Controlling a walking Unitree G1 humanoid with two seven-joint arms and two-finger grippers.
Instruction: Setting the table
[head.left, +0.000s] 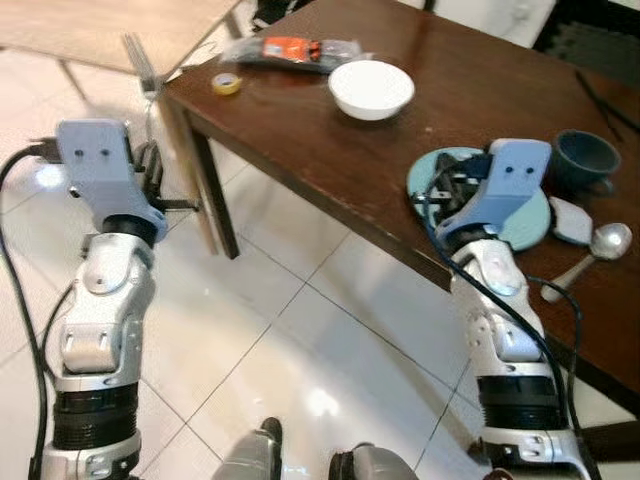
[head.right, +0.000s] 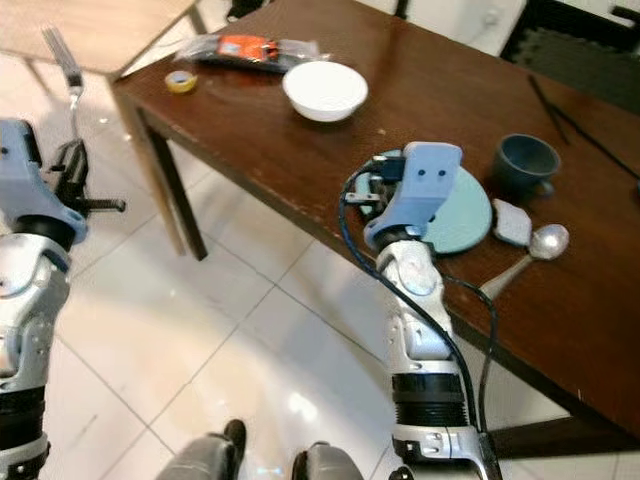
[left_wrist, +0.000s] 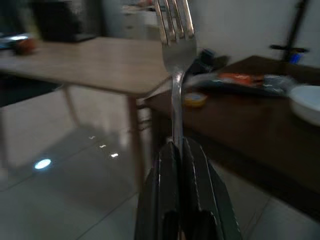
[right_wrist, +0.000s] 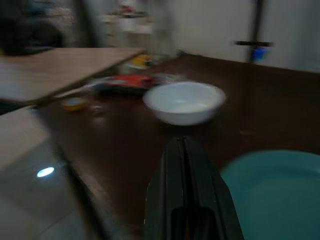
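Left gripper (left_wrist: 176, 150): it is off the dark table, over the tiled floor, near the table's left corner. The two black fingers are pressed together on the handle of the fork.
Fork (left_wrist: 175, 55): it stands upright in the left gripper, the tines pointing up, the lower handle caught between the fingers. From the head camera the tines rise above the left wrist, just beside the table corner but not touching it.
Right gripper (right_wrist: 186, 150): it hovers over the near edge of the teal plate. The fingers lie flat against each other with nothing between them.
Teal plate (head.left: 530, 225): it lies on the dark table near the front edge, partly covered by the right wrist.
White bowl (head.left: 371, 88): it stands on the table further back, well apart from the plate; in the right wrist view it is straight ahead of the closed fingers.
Spoon (head.left: 598, 250): it lies on the table on the right of the plate, the bowl of the spoon facing up, beside a small pale grey object (head.left: 571, 220).
Dark blue cup (head.left: 586, 158): it stands behind the plate, on its right side.
Yellow tape roll (head.left: 227, 84): near the table's left corner.
Plastic packet (head.left: 295, 50): with an orange label, behind the tape roll.
Dark table (head.left: 300, 140): brown wood, a lighter table behind it.
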